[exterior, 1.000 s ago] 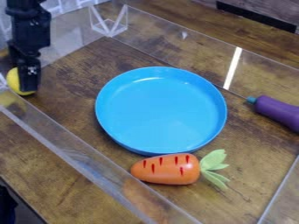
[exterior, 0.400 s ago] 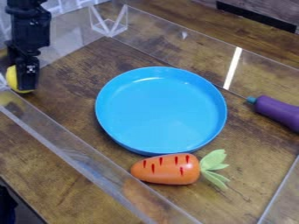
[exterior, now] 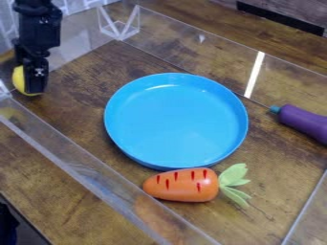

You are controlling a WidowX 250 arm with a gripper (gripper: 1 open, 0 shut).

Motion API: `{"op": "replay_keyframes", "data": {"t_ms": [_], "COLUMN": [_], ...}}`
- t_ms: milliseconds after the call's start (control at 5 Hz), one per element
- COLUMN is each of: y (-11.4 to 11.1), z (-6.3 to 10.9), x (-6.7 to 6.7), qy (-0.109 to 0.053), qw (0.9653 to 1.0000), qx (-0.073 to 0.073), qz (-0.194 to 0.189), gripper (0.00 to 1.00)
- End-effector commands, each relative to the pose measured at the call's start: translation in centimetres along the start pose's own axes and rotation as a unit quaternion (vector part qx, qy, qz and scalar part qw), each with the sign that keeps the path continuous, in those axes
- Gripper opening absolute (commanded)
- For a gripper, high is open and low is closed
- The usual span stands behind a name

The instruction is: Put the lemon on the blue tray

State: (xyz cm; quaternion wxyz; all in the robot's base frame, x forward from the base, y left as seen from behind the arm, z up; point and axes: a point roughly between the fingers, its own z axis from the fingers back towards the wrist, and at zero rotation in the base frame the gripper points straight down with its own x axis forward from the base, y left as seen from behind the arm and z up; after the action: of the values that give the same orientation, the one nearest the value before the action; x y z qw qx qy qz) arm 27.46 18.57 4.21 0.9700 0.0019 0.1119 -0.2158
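Fingers: black gripper [exterior: 31,84] points almost straight down at far left; its fingers close around the lemon [exterior: 19,78], one dark finger [exterior: 37,82] across the fruit's right side. Contact looks like a grip, though the far finger is hidden.
Lemon: small, yellow, smooth; only its left edge shows past the gripper. Sits low, at or just above the wood; cannot tell whether it is lifted. Well apart from the blue tray [exterior: 217,151].
Blue tray: round, bright blue, shallow raised rim, centre of the view, lying flat with nothing on it.
Carrot: orange toy carrot [exterior: 182,184] with green leaves, lying on its side just in front of the tray's near rim, leaves pointing right.
Eggplant: purple toy eggplant [exterior: 304,121] at right edge, partly cut off by the frame, near the tray but not touching.
Surface: dark brown wooden table [exterior: 90,67], grain visible, glare streak to the right of the tray.
Enclosure: clear acrylic walls [exterior: 64,163] border the work area, running diagonally along the near left side and across the back.
Room: background pale grey at upper left, wood with a black strip at upper right.
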Motion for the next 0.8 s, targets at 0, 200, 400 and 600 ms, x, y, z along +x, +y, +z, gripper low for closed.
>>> {"op": "replay_keyframes", "data": {"t_ms": [0,200,400,600], "y": [0.1,-0.8,-1.9,-3.9], "z": [2.8,5.1,7.6,10.5], "x": [1.2,1.8,2.7,3.8], "qy": [-0.008,0.002,0.011,0.016], "qw": [0.9992,0.9985,0.9973,0.9953], "qx": [0.034,0.046,0.060,0.079], "qz": [-0.017,-0.029,-0.039,-0.053], "gripper": [0.00,0.00,0.00,0.00]}}
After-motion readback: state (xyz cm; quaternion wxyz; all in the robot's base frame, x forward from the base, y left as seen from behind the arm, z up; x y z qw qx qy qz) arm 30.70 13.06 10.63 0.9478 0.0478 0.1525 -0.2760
